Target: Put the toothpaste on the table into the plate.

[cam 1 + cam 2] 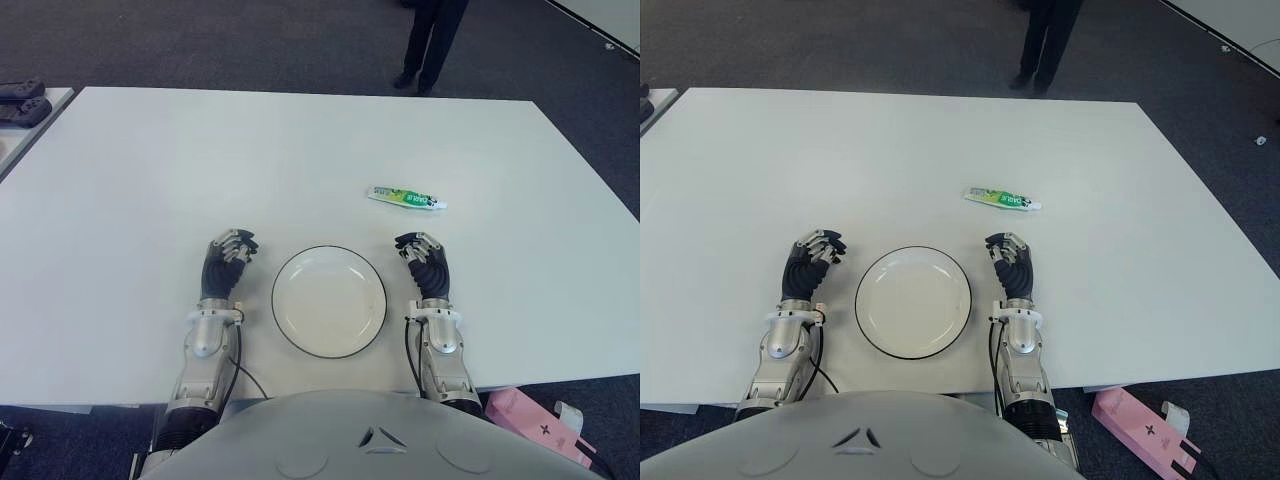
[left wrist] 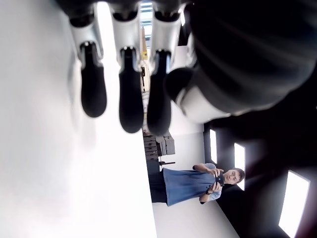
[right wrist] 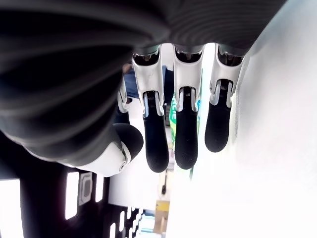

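The toothpaste (image 1: 406, 197) is a small green and white tube lying flat on the white table (image 1: 300, 160), beyond and a little right of the plate. The round white plate (image 1: 329, 301) with a dark rim sits near the front edge and holds nothing. My left hand (image 1: 232, 247) shows just left of the plate, fingers (image 2: 131, 89) loosely bent and holding nothing. My right hand (image 1: 418, 247) shows just right of the plate, a short way nearer than the tube, with relaxed fingers (image 3: 185, 134) that grasp nothing. A strip of the tube (image 3: 172, 113) shows between them.
A person's legs (image 1: 430, 45) stand beyond the far edge of the table. Black controllers (image 1: 20, 102) lie on a separate surface at the far left. A pink box (image 1: 530, 425) sits low at the front right. A person (image 2: 190, 186) stands farther off in the left wrist view.
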{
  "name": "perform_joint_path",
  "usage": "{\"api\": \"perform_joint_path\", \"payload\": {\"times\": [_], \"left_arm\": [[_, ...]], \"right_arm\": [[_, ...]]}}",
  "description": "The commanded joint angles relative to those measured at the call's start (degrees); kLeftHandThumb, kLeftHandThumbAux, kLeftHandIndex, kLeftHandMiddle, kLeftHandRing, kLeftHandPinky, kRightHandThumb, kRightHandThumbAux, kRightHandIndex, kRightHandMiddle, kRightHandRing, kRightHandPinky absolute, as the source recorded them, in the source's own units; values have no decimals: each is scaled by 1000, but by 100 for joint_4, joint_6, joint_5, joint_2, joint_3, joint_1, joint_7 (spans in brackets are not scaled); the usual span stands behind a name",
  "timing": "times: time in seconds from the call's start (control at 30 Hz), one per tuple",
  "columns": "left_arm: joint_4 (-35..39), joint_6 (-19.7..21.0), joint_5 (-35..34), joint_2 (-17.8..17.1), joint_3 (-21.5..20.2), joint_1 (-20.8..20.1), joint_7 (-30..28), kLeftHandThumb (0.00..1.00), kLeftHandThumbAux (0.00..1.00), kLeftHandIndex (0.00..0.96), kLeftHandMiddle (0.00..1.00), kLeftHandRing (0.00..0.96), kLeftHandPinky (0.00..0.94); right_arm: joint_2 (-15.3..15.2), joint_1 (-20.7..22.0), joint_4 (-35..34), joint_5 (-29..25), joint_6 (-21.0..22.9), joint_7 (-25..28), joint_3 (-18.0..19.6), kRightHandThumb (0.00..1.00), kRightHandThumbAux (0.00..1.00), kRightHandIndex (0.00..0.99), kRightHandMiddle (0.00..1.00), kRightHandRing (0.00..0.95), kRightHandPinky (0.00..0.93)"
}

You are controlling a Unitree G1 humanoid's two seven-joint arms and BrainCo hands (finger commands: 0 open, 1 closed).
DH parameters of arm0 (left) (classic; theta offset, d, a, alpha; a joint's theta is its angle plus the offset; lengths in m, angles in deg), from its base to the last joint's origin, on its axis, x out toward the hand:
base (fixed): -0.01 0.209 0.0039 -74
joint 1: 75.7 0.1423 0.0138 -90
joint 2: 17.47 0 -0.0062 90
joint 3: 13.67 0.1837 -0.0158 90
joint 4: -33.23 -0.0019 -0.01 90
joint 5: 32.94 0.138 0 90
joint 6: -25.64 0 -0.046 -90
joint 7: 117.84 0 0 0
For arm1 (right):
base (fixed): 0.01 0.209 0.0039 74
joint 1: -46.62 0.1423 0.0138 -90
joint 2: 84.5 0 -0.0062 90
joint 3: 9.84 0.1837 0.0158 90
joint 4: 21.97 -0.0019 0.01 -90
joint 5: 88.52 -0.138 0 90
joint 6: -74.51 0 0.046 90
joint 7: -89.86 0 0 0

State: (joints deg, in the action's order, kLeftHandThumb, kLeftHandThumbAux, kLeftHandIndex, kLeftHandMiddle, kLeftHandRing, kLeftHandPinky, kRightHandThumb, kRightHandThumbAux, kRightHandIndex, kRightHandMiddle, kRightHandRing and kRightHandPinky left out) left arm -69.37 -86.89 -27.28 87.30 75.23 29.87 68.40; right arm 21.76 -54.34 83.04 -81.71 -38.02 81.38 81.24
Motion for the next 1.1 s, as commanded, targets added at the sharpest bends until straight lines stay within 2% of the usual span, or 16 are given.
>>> {"api": "perform_joint_path", "payload": {"times": [0.03, 0.3, 0.57, 0.7, 0.83, 0.97, 1.07, 1.1], "left_arm": [[-206, 156, 26, 16, 35, 56, -19, 707, 720, 431, 524, 532, 545], [-196, 178, 64, 22, 50, 55, 6, 707, 719, 431, 530, 538, 546], [-188, 211, 119, 44, 59, 49, 54, 707, 720, 431, 531, 538, 544], [-192, 217, 146, 56, 65, 44, 72, 707, 720, 431, 533, 539, 547], [-190, 226, 127, 72, 56, 37, 70, 706, 720, 431, 538, 542, 548], [-204, 203, 109, 94, 31, 28, 79, 706, 720, 431, 540, 543, 549], [-208, 203, 121, 99, 25, 25, 89, 706, 720, 431, 539, 543, 548], [-204, 213, 135, 101, 25, 27, 99, 706, 720, 431, 539, 542, 547]], "right_arm": [[26, -84, 122, 19, 101, -58, 8, 712, 730, 426, 446, 424, 414], [33, -92, -6, 37, 70, -189, 60, 710, 730, 425, 456, 438, 429], [-197, 173, -456, 37, 167, -314, 379, 710, 728, 427, 470, 449, 439], [-313, 266, -1171, 236, 519, -400, 482, 710, 727, 429, 472, 446, 428], [-633, 471, -1436, 338, 514, -280, 583, 709, 726, 426, 449, 426, 411], [-970, 682, -1151, 485, 119, -151, 536, 706, 726, 419, 406, 397, 389], [-1181, 846, -968, 518, 83, -11, 509, 703, 726, 413, 335, 337, 339], [-1475, 1279, -485, 593, 82, 164, 475, 702, 726, 412, 314, 318, 324]]}}
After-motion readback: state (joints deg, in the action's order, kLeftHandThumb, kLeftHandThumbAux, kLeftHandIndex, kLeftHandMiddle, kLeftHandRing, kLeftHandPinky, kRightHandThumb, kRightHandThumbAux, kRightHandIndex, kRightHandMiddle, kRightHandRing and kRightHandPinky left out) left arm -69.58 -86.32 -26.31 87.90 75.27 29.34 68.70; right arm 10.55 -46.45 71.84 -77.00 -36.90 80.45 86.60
